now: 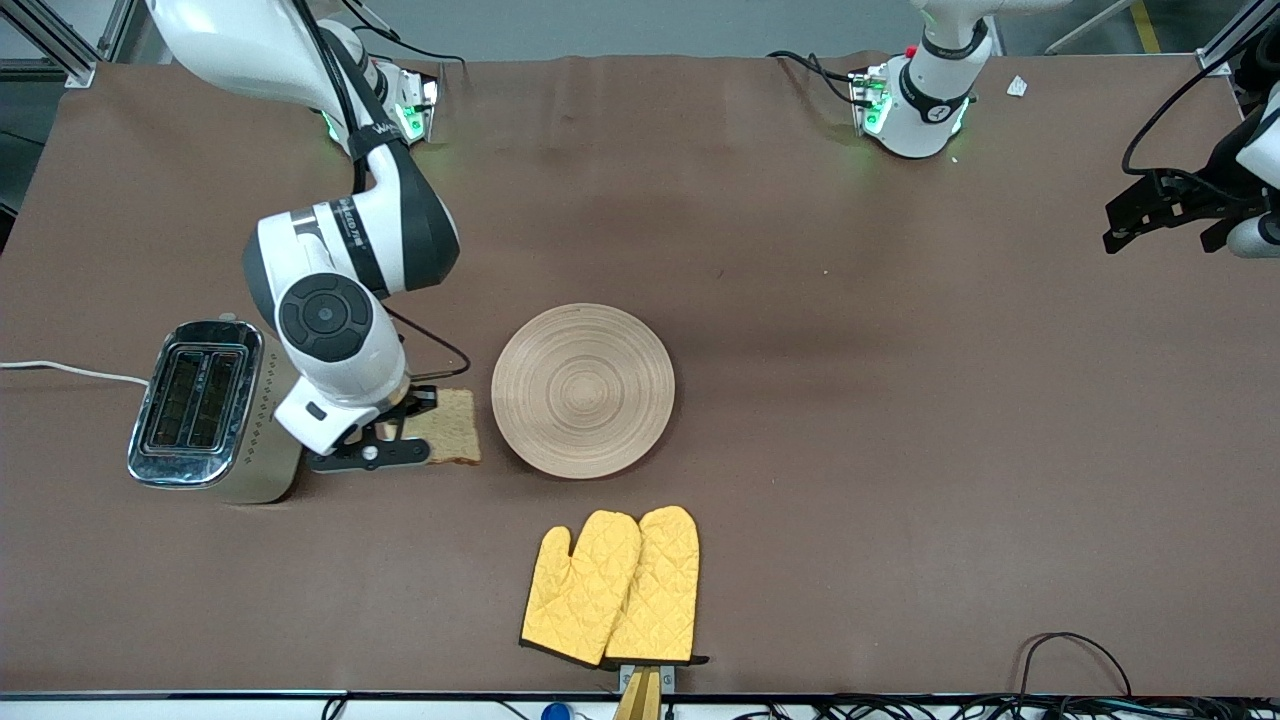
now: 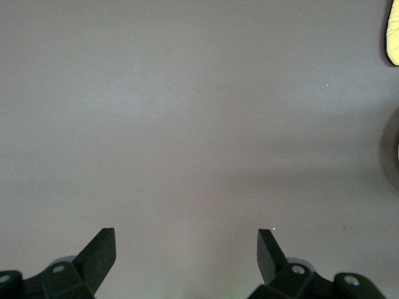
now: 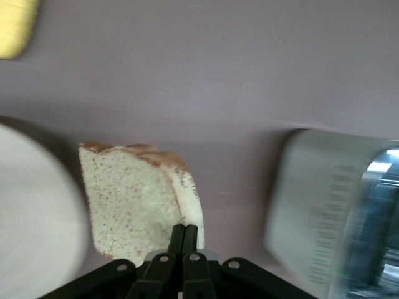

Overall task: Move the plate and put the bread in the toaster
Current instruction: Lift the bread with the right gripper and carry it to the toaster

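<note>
Right gripper [image 1: 425,412] was clamped on the bread [image 1: 453,425] at centre-left of the front frame, between the toaster [image 1: 205,405] and the plate [image 1: 583,390]. Left gripper [image 1: 1165,215] waited at the upper-right edge, fingers [image 2: 100,252] apart, holding nothing.

Grooved pale wooden plate [image 1: 583,390]; toaster [image 1: 205,410] with mirror-shiny chrome top and matt cream sides; porous, grainy bread [image 1: 452,427]; quilted yellow cloth mitts [image 1: 612,588] (soft-looking); matt brown table [image 1: 900,420] covering.
</note>
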You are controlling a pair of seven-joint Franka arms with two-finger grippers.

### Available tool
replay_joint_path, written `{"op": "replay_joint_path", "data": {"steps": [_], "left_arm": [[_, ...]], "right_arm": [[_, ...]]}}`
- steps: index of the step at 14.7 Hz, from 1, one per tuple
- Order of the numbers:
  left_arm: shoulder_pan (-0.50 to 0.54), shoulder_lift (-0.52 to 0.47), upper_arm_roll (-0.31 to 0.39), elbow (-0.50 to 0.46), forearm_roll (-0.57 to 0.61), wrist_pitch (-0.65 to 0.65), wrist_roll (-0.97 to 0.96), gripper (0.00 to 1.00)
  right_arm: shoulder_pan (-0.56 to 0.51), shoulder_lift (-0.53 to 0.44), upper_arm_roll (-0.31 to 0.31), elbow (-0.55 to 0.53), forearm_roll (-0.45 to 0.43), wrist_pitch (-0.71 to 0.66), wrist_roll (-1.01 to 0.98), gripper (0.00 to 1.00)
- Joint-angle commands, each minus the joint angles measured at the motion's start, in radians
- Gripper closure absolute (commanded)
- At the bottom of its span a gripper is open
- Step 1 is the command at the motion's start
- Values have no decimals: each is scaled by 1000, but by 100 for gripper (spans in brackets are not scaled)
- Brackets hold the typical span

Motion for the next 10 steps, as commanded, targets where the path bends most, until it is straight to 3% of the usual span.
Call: {"op": "replay_joint_path", "data": {"steps": [1, 5, 7, 10], "left_arm": [[3, -11, -3, 5, 11, -18, -7, 0], [5, -13, -3, 5, 11, -18, -5, 0], [5, -13, -1, 5, 11, -18, -5, 0], [5, -13, 0, 5, 11, -18, -5, 0]], "right_arm": [[0, -48, 0, -17, -218, -78, 4, 100], [-11, -57, -18, -17, -460, -120, -73, 100], [-40, -59, -50, -15, -494, -109, -98, 100], [-90, -57, -52, -17, -509, -109, -95, 100]]}}
